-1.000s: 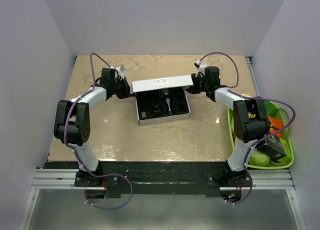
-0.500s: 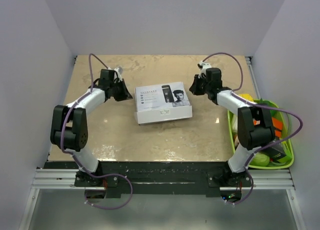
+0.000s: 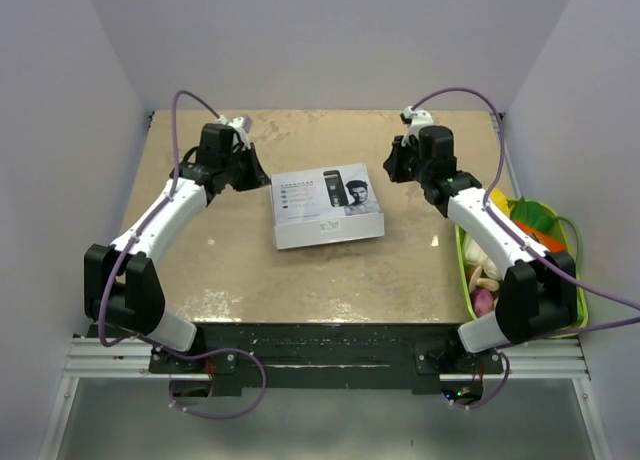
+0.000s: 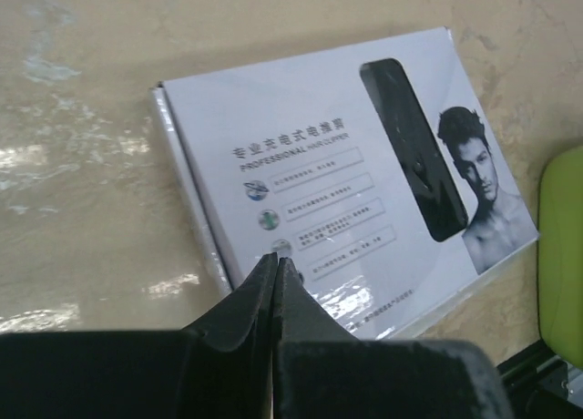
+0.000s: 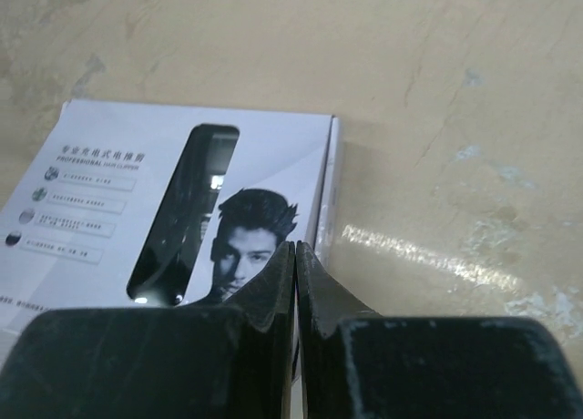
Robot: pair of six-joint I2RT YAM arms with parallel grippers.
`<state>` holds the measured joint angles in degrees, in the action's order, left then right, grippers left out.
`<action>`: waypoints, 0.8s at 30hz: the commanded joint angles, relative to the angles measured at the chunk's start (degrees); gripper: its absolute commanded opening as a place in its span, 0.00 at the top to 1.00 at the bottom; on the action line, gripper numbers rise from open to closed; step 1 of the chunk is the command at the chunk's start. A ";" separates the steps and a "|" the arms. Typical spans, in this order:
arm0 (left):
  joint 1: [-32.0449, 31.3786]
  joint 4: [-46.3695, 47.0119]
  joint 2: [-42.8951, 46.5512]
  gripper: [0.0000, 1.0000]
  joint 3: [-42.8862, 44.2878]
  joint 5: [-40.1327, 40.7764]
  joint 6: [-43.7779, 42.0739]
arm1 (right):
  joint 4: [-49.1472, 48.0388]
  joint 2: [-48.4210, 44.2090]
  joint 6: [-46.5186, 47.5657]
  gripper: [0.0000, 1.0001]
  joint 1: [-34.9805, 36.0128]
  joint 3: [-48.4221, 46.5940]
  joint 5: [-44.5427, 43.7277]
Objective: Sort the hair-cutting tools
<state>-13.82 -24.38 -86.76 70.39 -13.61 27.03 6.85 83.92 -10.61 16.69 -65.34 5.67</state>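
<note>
Jaws on both arms are shut with nothing between them. That shows best in the wrist views.

From the top camera, two arms reach over the table (image 3: 250, 280). The left arm (image 3: 165, 212) ends just off the far-left corner of one white box (image 3: 328, 208). The right arm (image 3: 480, 218) ends just off the box's far-right corner. Neither set of jaws touches the box. It lies flat, a little beyond the middle of the table, with its lid closed and its printed face up. One green basket (image 3: 572, 302) sits at the table's right edge, towards the near-right corner, with colourful toys heaped in it. I cannot count them. The hair-cutting tools themselves are out of sight, and only the picture of a clipper on the lid shows.

Through the left wrist camera, the two fingertips (image 4: 262, 287) press together to a point above the box (image 4: 301, 155). One printed clipper and one man's face can be seen on the lid. A strip of the green basket (image 4: 561, 246) shows at the right edge.

Through the right wrist camera, the two fingertips (image 5: 276, 287) likewise meet with no gap. They hang over the box (image 5: 100, 191) near its printed face, with bare table (image 5: 437, 118) beyond.
</note>
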 commanded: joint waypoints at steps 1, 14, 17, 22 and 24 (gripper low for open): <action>-3.31 2.93 0.80 1.00 -3.23 -3.44 2.15 | 3.34 -1.30 0.16 0.96 2.47 1.17 1.80; -10.15 9.35 -0.07 1.00 -16.77 -0.20 5.49 | -0.87 -1.13 -3.36 0.96 7.30 13.74 0.13; -13.06 10.92 -2.09 1.00 -18.88 1.48 7.07 | -2.02 -0.43 -4.50 0.96 7.74 17.43 -0.57; -15.44 13.13 -4.91 1.00 -22.39 3.41 8.83 | -2.02 0.45 -6.61 0.96 8.10 20.69 -2.77; -15.53 13.66 -4.74 1.00 -23.01 3.41 9.18 | -1.41 0.37 -7.23 0.95 8.36 20.96 -3.91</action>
<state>-28.51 -10.15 -88.77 51.27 -13.23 34.54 4.51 83.81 -15.53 24.45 -46.65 5.41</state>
